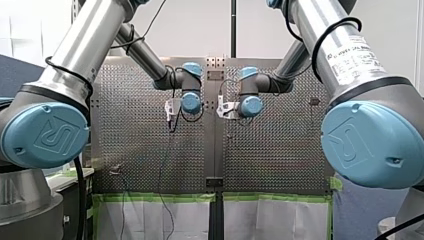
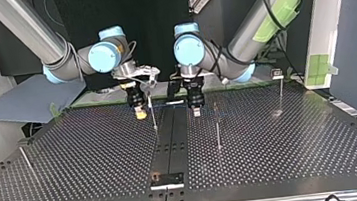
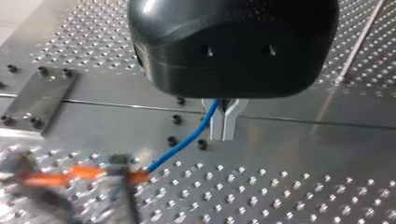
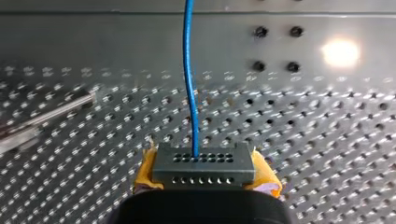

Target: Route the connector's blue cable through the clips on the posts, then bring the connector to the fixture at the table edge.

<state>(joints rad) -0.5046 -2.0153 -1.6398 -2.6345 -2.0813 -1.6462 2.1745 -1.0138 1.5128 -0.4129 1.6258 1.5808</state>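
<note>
In the right wrist view my right gripper [image 4: 204, 176] is shut on a dark grey connector [image 4: 204, 164], which sits between its yellow pads [image 4: 145, 171]. The blue cable [image 4: 189, 79] leaves the connector's face and runs straight ahead over the table. In the left wrist view my left gripper [image 3: 223, 134] has its metal fingers shut on that blue cable [image 3: 187, 142], which slopes down to the blurred orange-padded right gripper [image 3: 84, 173]. In the top view both grippers hang low over the table's far middle, my right gripper [image 2: 140, 112] at the left and my left gripper [image 2: 196, 107] at the right.
Thin posts stand on the perforated table: one beside the right gripper [image 2: 153, 114], one nearer the middle [image 2: 217, 132], one with a clip at the top view's far right [image 2: 279, 89], one leaning at its left [image 2: 25, 158]. A black fixture [image 2: 166, 179] sits at the near edge.
</note>
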